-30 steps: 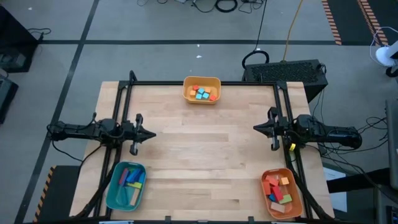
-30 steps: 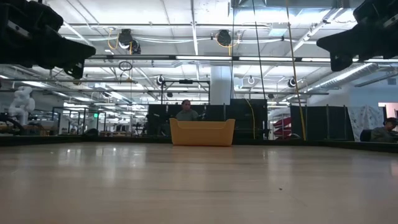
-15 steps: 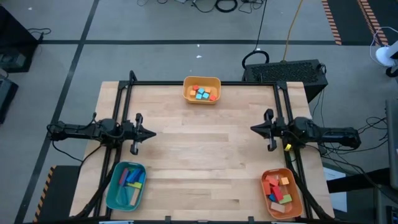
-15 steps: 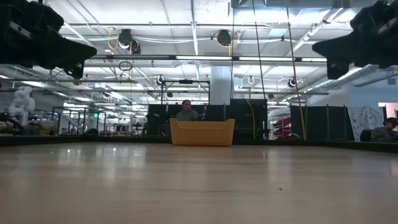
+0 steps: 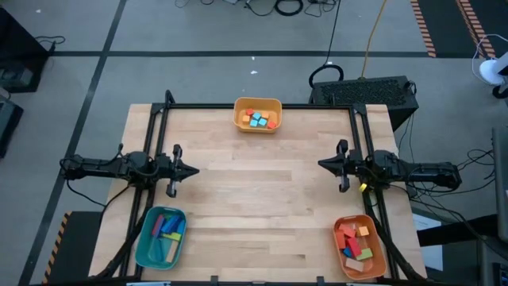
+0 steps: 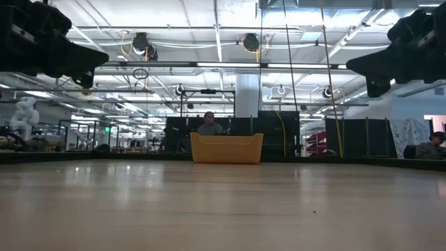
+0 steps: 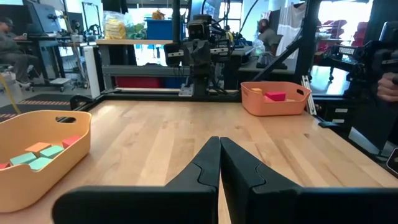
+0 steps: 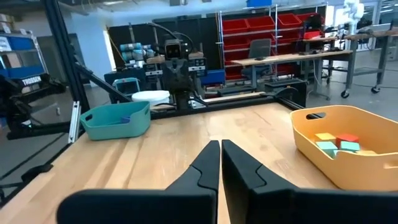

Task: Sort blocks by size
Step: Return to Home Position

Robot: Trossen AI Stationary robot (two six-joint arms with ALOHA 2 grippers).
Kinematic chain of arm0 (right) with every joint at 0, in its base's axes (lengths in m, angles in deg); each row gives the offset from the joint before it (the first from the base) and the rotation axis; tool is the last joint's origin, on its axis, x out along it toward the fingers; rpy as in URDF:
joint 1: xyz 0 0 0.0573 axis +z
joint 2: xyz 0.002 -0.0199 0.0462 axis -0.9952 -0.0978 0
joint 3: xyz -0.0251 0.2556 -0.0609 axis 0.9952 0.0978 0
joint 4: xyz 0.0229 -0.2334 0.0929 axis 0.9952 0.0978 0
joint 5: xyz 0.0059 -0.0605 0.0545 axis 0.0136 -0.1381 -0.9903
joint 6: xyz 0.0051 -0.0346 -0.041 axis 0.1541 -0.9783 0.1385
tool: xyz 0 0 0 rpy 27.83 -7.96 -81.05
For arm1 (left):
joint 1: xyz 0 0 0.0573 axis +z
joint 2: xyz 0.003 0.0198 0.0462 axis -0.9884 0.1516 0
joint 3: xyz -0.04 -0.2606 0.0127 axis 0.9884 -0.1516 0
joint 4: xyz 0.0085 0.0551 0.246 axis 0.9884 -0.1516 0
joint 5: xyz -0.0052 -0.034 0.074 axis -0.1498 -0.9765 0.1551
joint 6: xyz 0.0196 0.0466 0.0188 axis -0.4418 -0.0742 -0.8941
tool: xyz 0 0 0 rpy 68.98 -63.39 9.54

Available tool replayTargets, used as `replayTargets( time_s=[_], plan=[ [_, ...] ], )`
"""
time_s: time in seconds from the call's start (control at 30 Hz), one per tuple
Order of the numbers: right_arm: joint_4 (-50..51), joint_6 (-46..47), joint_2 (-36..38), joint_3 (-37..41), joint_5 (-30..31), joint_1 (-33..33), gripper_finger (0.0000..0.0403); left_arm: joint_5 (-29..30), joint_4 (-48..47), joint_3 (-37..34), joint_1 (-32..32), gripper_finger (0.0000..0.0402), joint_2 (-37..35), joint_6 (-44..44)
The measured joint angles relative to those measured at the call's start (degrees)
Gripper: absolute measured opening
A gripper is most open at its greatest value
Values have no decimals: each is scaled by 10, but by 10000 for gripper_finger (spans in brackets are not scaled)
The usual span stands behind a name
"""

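Observation:
The blocks lie in three trays. A yellow tray [image 5: 257,114] at the table's far edge holds small cubes [image 5: 255,119]. A teal tray [image 5: 160,236] at the near left holds long bars [image 5: 167,226]. An orange tray [image 5: 359,245] at the near right holds mid-sized bricks [image 5: 352,241]. My left gripper [image 5: 194,170] stands shut at the table's left edge, pointing level toward the right. My right gripper [image 5: 321,164] stands shut at the right edge, pointing level toward the left. Neither holds anything.
A black frame [image 5: 258,106] runs along the table's far edge and down both sides. The bare wooden tabletop [image 5: 258,199] spreads between the two arms. In the low view people [image 6: 208,124] sit in the room beyond the yellow tray [image 6: 226,148].
My right gripper has sunk a little and reached slightly toward the table's left edge, rolling a bit at the wrist. It has stayed shut. My left arm has kept still.

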Motion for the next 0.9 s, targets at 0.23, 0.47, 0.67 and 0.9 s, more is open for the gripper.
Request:
replayTargets(
  time_s=[0.23,0.47,0.67,0.9],
  plan=[
    [11,-9,0,0,-2,0,0,0,-1,0,0,15,0,-3],
    [14,-15,-2,-1,-5,0,0,0,-1,0,0,15,0,-4],
    [14,-30,-11,-1,-4,0,3,0,0,0,0,15,0,-3],
    [14,-14,-11,-1,-4,0,3,1,7,0,0,15,0,0]
  ],
)
